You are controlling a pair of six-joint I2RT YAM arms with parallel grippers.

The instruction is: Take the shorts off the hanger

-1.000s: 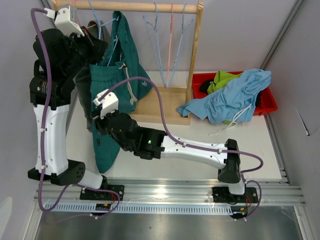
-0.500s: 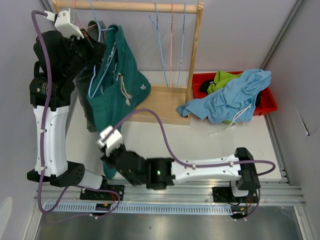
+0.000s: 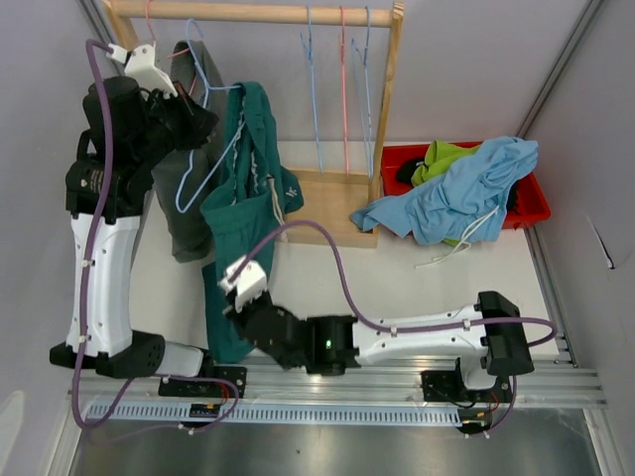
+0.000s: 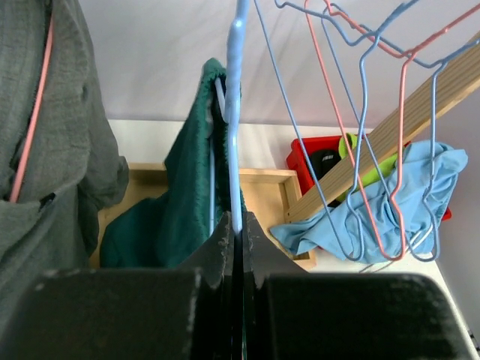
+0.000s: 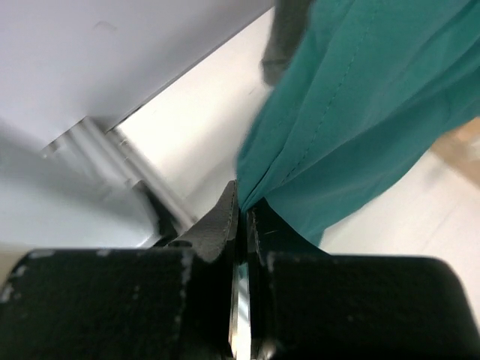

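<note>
Two grips | left gripper [image 4: 236,225] pinching blue hanger [image 4: 236,112] | right gripper [image 5: 241,206] clamping hem of dark teal shorts [image 5: 360,112], 6 o'clock from hanger | cloth likely light, limp: hem hold suits

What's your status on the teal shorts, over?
Left hand shut on the blue hanger. Right hand shut on the teal shorts, low on the cloth. Shorts draped over the hanger, not yet off. Grey shorts hang close alongside.

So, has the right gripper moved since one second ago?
Yes. In the top view the right gripper, shut on the dark teal shorts, has come away from the wooden rack base, toward the near rail.
</note>
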